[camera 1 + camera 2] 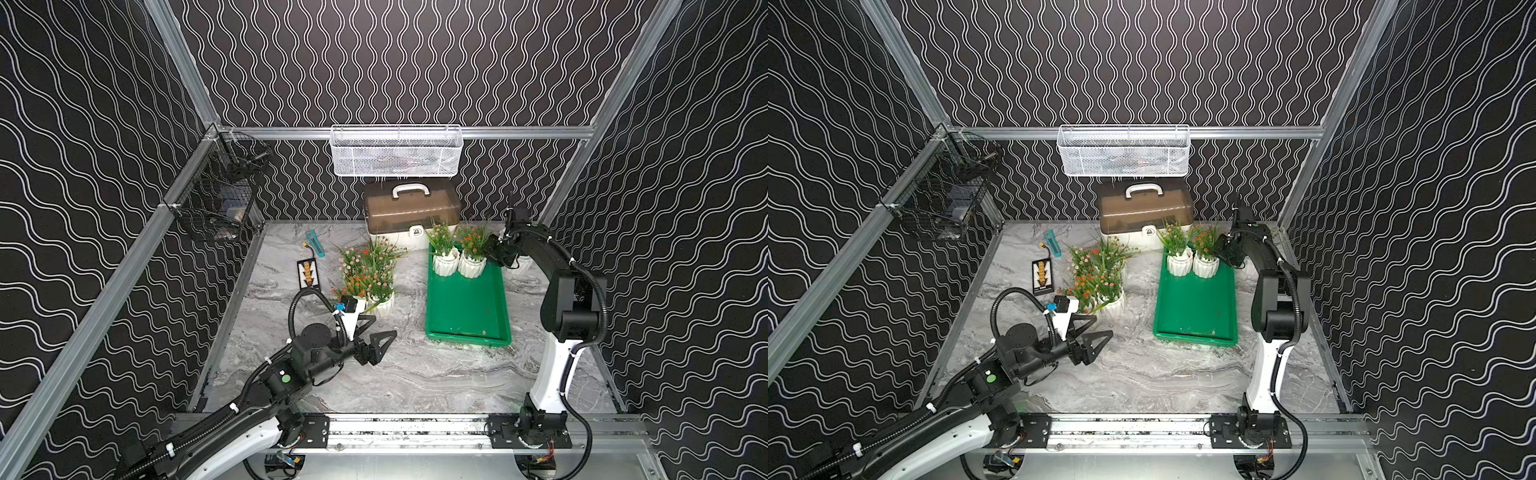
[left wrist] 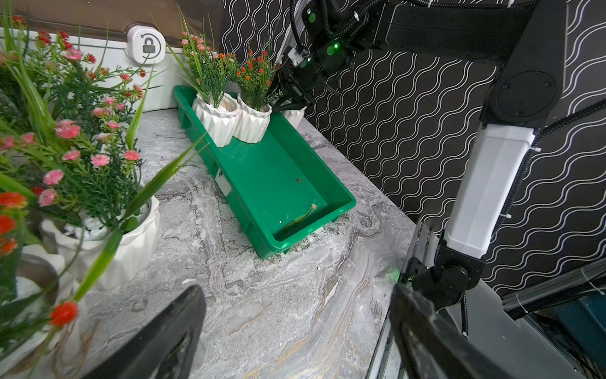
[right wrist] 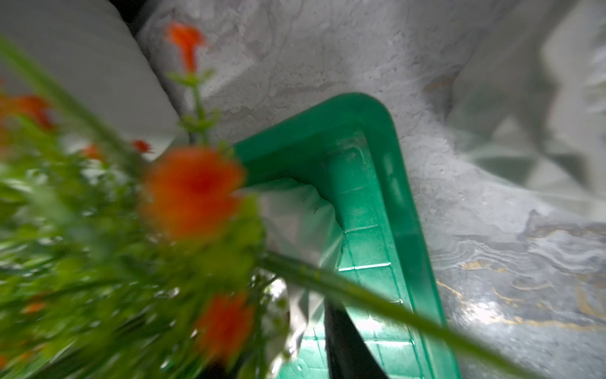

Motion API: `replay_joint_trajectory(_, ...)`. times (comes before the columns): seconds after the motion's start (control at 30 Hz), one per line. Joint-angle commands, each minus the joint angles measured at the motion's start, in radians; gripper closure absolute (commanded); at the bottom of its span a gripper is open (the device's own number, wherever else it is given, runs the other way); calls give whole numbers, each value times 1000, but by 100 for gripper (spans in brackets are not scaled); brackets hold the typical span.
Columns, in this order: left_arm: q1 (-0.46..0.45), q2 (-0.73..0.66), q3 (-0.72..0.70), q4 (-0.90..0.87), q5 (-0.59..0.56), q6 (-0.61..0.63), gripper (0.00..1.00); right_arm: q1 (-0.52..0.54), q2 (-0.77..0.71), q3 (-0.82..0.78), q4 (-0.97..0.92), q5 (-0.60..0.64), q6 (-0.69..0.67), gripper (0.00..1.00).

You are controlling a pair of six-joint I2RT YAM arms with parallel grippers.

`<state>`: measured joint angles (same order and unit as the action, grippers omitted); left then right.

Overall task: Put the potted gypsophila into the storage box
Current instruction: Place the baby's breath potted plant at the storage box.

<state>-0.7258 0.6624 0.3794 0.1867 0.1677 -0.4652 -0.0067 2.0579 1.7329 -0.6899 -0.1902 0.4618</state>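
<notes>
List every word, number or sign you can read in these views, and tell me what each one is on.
No words or numbers are readable.
Padlock sign inside a curved arrow: on the white latch of the case.
White sticker on the side of the green tray: too small to read.
Black card on the table: print too small to read.

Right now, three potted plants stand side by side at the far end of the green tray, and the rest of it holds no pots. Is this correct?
Not quite: only two potted gypsophila stand there, not three. Both top views show them side by side at the far end of the storage box, and the rest of it holds no pots.
</notes>
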Motion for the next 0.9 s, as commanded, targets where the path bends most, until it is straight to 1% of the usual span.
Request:
replay_joint_trajectory(0.0,0,-1,4,47,2,13,9,-1,-76,-29,-11,32,17,61)
replay_joint_trajectory(0.07,0,-5,3,46,1,13,9,-3,-138,-74,-8,52,21,58)
replay_joint_trajectory(0.13,0,-8,3,45,3,11,9,-5,-214,-142,17,69,27,57)
replay_joint_trajectory(0.2,0,-12,1,46,3,8,9,-7,-294,-205,38,72,34,57)
replay_joint_trajectory(0.37,0,-18,5,29,-7,9,9,-6,-514,-370,83,29,60,57)
replay_joint_trajectory(0.5,0,-23,5,26,-13,8,9,-6,-634,-460,118,55,59,57)
replay_joint_trajectory(0.57,0,-22,3,29,-11,10,9,-6,-653,-466,115,84,36,57)
replay_joint_trajectory(0.63,0,-15,5,29,-10,9,9,-7,-640,-447,99,117,16,57)
replay_joint_trajectory(0.77,0,-6,11,27,-4,11,9,-10,-561,-371,61,173,-22,57)
replay_joint_trajectory(0.87,0,-4,13,19,-8,17,9,-29,-487,-304,54,192,-49,56)
